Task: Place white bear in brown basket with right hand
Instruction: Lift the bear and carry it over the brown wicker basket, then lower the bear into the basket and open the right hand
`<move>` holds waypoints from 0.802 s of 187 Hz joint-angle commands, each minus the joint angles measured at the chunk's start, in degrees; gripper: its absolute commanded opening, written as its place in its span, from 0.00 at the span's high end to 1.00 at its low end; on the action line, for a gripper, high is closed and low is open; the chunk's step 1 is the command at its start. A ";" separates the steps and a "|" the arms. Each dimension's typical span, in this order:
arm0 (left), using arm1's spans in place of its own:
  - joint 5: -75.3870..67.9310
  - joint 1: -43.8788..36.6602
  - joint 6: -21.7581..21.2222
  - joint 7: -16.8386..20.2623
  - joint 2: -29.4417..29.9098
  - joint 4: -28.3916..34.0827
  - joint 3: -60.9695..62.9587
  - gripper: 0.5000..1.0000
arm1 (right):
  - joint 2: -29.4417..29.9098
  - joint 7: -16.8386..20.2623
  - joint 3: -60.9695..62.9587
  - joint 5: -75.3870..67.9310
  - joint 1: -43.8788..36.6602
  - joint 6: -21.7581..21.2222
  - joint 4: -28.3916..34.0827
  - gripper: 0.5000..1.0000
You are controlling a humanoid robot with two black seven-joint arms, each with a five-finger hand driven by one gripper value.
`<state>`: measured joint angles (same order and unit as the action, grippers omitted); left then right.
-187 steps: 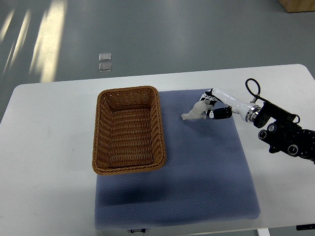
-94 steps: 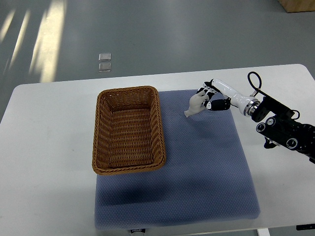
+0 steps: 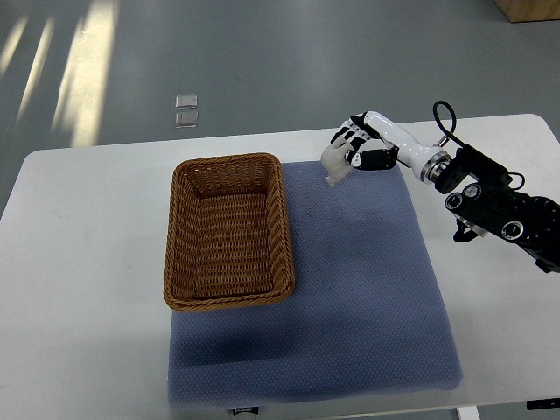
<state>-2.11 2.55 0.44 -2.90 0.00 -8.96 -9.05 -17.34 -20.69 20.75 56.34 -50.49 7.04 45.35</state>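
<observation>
While the right robot hand (image 3: 353, 147) curls its fingers around the white bear (image 3: 334, 162), just beside the brown basket's (image 3: 229, 231) far right corner, the toy hangs low; it could snag the rim or slip loose onto the blue mat (image 3: 367, 289).

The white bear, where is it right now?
The white bear is held in the right hand, near the far edge of the blue mat, right of the brown basket.
</observation>
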 commanded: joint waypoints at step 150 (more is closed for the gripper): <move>0.00 0.09 0.09 0.00 0.00 -0.27 -0.09 0.00 | 9.16 1.80 -2.03 1.32 -9.63 -5.11 5.36 1.00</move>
<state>-2.11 2.63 0.48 -2.90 0.00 -8.97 -9.06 -9.27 -18.90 19.47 56.71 -60.37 3.04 50.63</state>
